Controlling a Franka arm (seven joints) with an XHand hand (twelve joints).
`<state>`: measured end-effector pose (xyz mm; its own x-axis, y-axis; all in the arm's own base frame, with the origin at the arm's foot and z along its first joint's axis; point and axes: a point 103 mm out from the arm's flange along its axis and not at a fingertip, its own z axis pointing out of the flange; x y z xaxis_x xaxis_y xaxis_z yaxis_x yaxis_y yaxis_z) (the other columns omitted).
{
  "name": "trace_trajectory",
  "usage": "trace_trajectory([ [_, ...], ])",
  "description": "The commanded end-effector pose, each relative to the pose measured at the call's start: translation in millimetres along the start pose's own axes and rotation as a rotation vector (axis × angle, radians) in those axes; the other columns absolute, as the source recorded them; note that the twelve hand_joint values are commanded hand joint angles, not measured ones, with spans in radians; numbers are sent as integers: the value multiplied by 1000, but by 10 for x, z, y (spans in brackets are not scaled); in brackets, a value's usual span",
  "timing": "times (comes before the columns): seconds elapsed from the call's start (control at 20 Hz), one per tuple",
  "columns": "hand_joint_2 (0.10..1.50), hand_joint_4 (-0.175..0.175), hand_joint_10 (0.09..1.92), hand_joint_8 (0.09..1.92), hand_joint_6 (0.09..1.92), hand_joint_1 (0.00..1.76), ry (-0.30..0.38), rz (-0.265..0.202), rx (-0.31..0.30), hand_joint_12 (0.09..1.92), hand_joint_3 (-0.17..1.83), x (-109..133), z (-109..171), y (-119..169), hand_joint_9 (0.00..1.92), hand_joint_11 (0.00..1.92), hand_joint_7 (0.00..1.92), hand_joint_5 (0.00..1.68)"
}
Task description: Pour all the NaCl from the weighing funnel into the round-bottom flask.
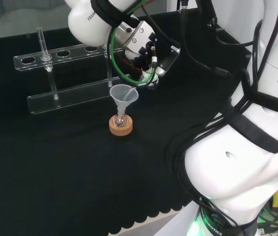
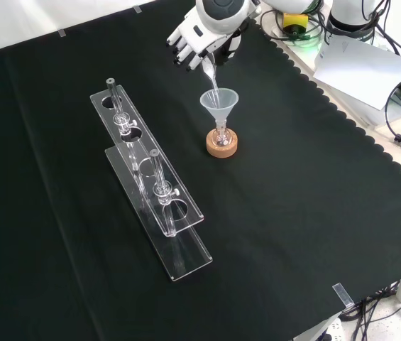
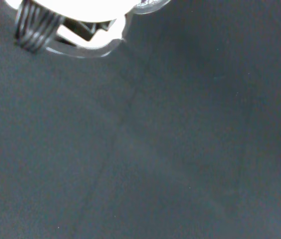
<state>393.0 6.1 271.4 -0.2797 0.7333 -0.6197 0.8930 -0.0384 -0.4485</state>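
A small round-bottom flask (image 2: 221, 136) sits on a cork ring (image 2: 222, 145) with a translucent plastic funnel (image 2: 218, 101) in its neck; the head view shows the flask (image 1: 121, 119), its cork ring (image 1: 121, 127) and the funnel (image 1: 124, 93) too. The hand (image 2: 194, 41) hovers above and behind the funnel, fingers curled round a clear weighing funnel (image 2: 210, 73). That weighing funnel is tilted steeply, its spout pointing down into the funnel's mouth. In the head view the hand (image 1: 146, 51) is just right of and above the funnel. I cannot make out any salt.
A two-tier clear acrylic tube rack stands left of the flask in the front view, holding a couple of glass tubes (image 2: 118, 106). The cloth's scalloped edge (image 2: 342, 117) runs along the right. In the head view the arm's white links (image 1: 249, 147) stand at the right.
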Motion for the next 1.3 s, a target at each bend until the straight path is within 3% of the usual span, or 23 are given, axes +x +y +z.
trace_trajectory([
  [0.05, 604, 175, 458, 597, 958, 1100, -12, 2, -1, 1253, 854, -1, -10, -7, 891, 574, 605, 1167],
  [1.3, 606, 175, 459, 596, 959, 1099, -83, 6, 15, 1255, 851, 3, -94, -31, 889, 568, 600, 1165],
])
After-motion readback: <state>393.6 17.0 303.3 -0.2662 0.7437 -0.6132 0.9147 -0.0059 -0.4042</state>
